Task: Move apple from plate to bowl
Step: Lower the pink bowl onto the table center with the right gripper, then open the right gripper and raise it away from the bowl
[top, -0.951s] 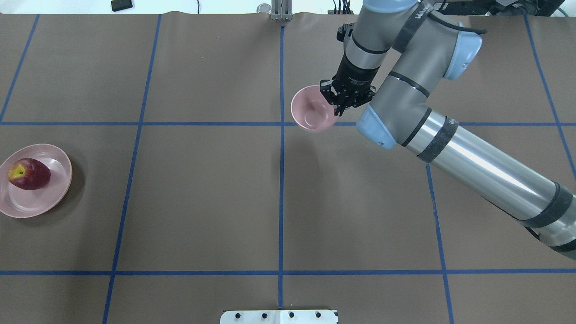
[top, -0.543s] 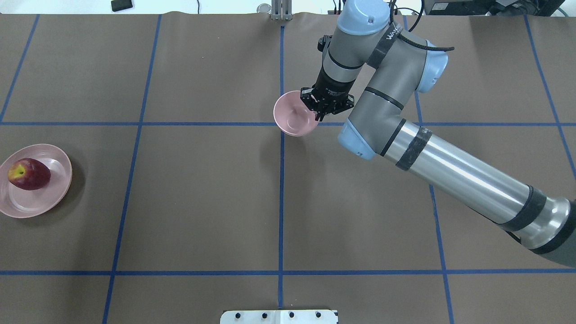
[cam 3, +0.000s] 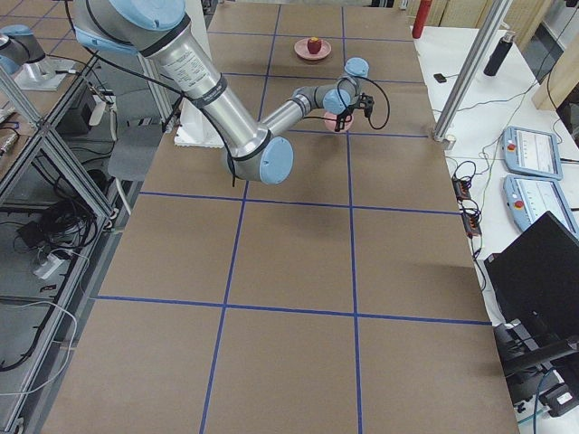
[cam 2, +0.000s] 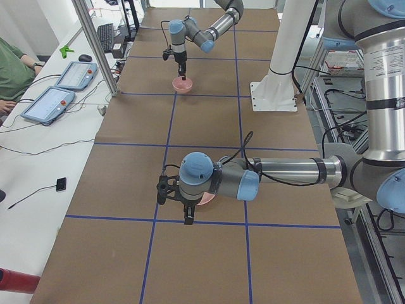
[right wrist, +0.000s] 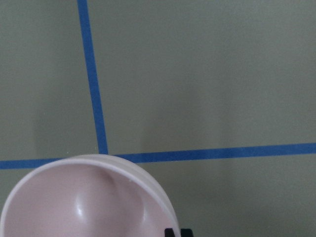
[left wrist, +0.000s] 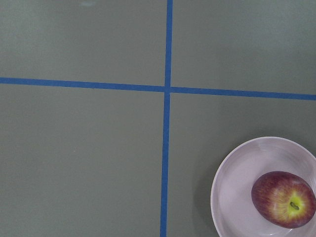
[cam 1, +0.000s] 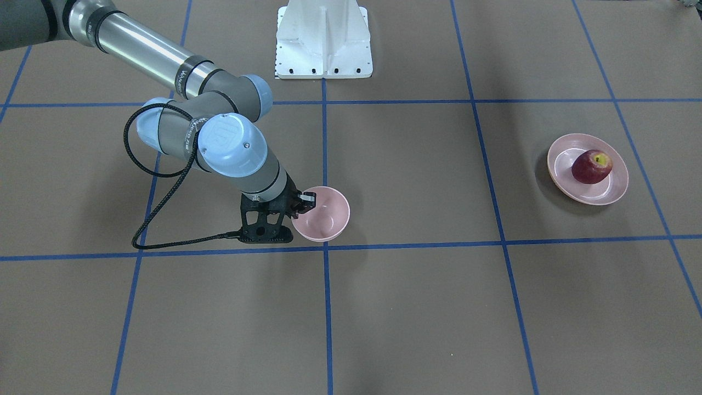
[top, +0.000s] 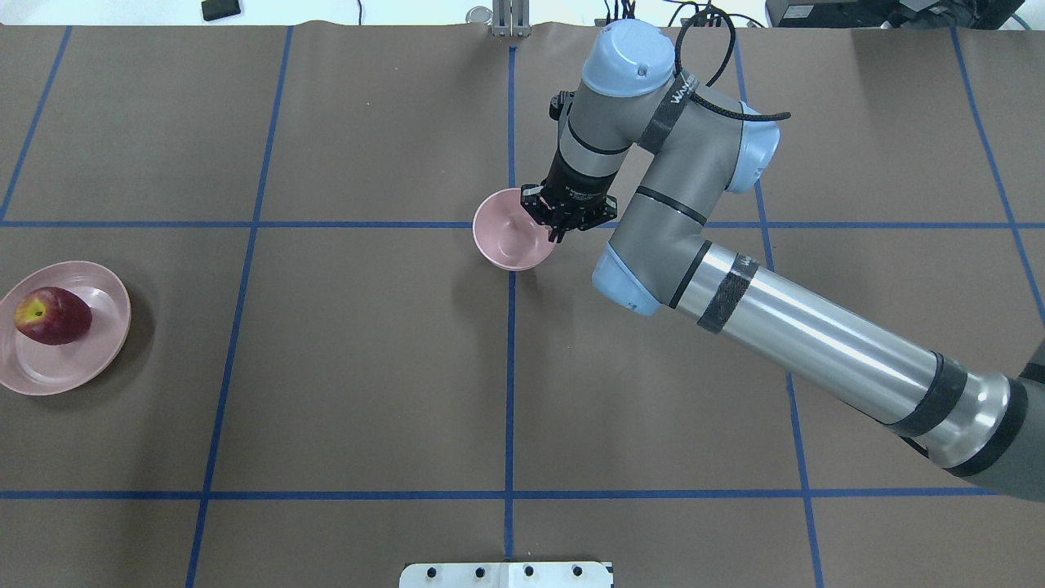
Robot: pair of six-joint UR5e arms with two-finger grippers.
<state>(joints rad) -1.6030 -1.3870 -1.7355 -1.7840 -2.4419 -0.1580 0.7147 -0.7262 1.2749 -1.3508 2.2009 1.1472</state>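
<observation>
The dark red apple [top: 51, 316] lies on the pale pink plate [top: 102, 347] at the table's left edge; both also show in the front view, apple [cam 1: 591, 166] on plate [cam 1: 562, 159], and in the left wrist view, apple [left wrist: 284, 199] on plate [left wrist: 237, 187]. My right gripper [top: 559, 230] is shut on the right rim of the small pink bowl [top: 506, 233], which hangs tilted at the table's centre line [cam 1: 323, 219]. The bowl fills the bottom of the right wrist view [right wrist: 84, 202]. My left gripper [cam 2: 183, 212] shows only in the exterior left view, near the plate; I cannot tell whether it is open.
The white mount base [top: 506, 574] sits at the table's near edge. A black cable [cam 1: 148, 219] loops from the right wrist back up to the right arm. Blue tape lines grid the brown table. A metal post [top: 510, 20] stands at the far edge.
My right arm has carried the bowl leftward and slightly nearer, from right of the centre line onto it. The apple and plate have not moved.
</observation>
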